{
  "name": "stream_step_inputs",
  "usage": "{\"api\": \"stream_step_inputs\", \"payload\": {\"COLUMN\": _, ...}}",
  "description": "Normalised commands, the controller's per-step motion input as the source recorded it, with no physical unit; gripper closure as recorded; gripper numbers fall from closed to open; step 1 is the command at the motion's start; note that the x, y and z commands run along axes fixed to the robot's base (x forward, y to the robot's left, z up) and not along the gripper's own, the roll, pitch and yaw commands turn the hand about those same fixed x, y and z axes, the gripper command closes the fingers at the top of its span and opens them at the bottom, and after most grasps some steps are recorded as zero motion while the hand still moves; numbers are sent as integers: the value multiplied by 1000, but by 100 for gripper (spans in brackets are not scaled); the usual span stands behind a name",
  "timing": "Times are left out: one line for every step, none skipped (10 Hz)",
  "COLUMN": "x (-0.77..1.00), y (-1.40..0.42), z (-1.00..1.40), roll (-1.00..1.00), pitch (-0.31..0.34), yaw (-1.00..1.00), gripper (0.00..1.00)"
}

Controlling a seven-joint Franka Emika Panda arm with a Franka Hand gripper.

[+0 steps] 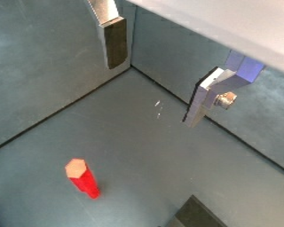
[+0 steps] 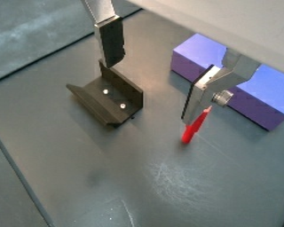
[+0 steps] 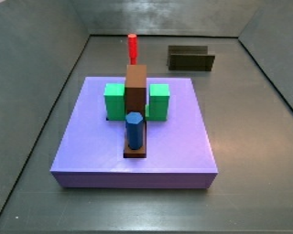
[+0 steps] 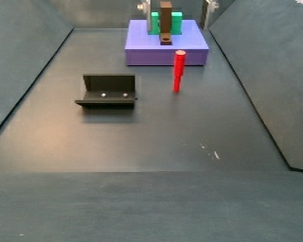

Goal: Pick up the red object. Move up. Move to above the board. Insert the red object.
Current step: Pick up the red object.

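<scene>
Thin bright red peg (image 4: 178,72) stands upright on the dark table (image 4: 154,142), centre of the side view, between the dark L-shaped fixture (image 4: 109,92) and lavender slab (image 4: 192,52). Narrow brown plank board (image 3: 135,101) lies on the slab between green cubes (image 3: 116,101), blue hexagonal peg (image 3: 135,130) standing in it. Hand (image 2: 156,75) wide open, holding nothing, above the table; red peg shows beyond one silver finger (image 2: 204,93).

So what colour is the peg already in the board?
Blue peg in the brown board, clearest in a side view.

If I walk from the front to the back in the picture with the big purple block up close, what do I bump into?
In a side view: blue peg → green cubes beside the board → red object standing on the floor beyond the lavender slab. The gripper is not in that view.
</scene>
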Motion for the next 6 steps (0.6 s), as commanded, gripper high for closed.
{"api": "stream_step_inputs", "payload": {"x": -43, "y": -689, "z": -463, "roll": -189, "pitch": -156, "yaw": 9, "gripper": 0}}
{"api": "stream_step_inputs", "payload": {"x": -6, "y": -1000, "z": -637, "roll": -14, "pitch": -96, "yaw": 0, "gripper": 0}}
{"api": "stream_step_inputs", "payload": {"x": -20, "y": -1000, "z": -706, "roll": -1, "pitch": -96, "yaw": 0, "gripper": 0}}
{"api": "stream_step_inputs", "payload": {"x": -80, "y": -834, "z": -783, "roll": -36, "pitch": -156, "yaw": -83, "gripper": 0}}
{"api": "stream_step_inputs", "payload": {"x": -166, "y": -383, "z": -720, "roll": -26, "pitch": -186, "yaw": -223, "gripper": 0}}
{"api": "stream_step_inputs", "payload": {"x": -226, "y": -143, "z": -517, "roll": 50, "pitch": -149, "yaw": -249, "gripper": 0}}
